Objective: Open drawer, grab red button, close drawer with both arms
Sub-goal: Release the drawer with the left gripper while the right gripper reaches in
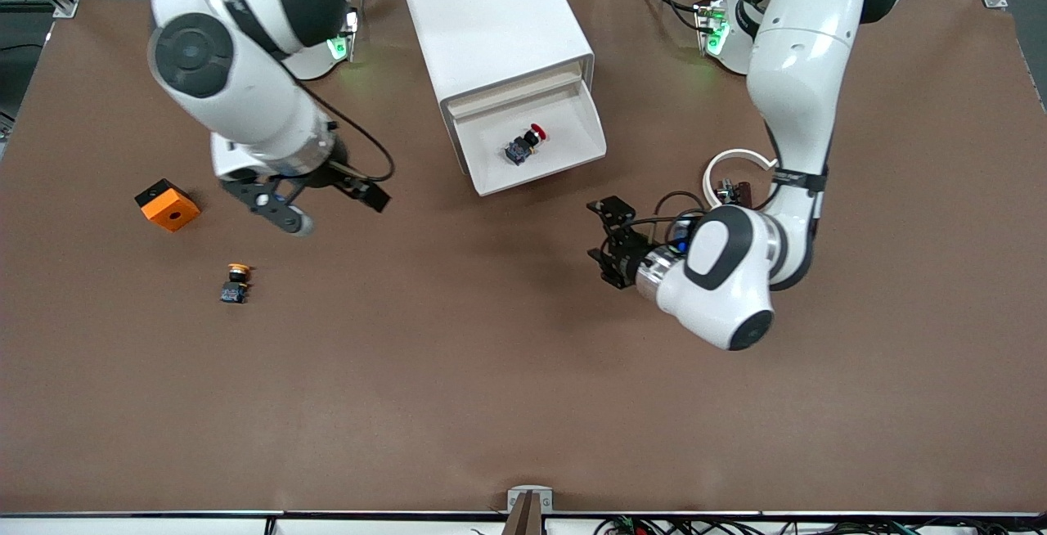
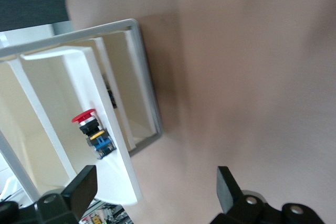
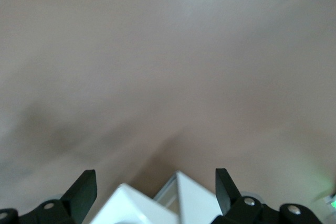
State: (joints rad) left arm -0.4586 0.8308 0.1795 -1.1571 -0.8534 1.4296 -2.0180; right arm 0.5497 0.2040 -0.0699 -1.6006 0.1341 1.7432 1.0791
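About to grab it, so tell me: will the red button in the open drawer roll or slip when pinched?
The button lies on its side in the drawer, so its round red cap may roll. Small and hard-looking, it is probably light, stiff and somewhat slippery.

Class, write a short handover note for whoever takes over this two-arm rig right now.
Left end effector: open, empty, over bare table near the drawer's front.
Right end effector: open, empty, over the table near the orange block.
Drawer: pulled open, so that step is done.
Red button: lies inside the drawer, not yet grabbed.
Left to do: grab the button, lift it out, close the drawer.
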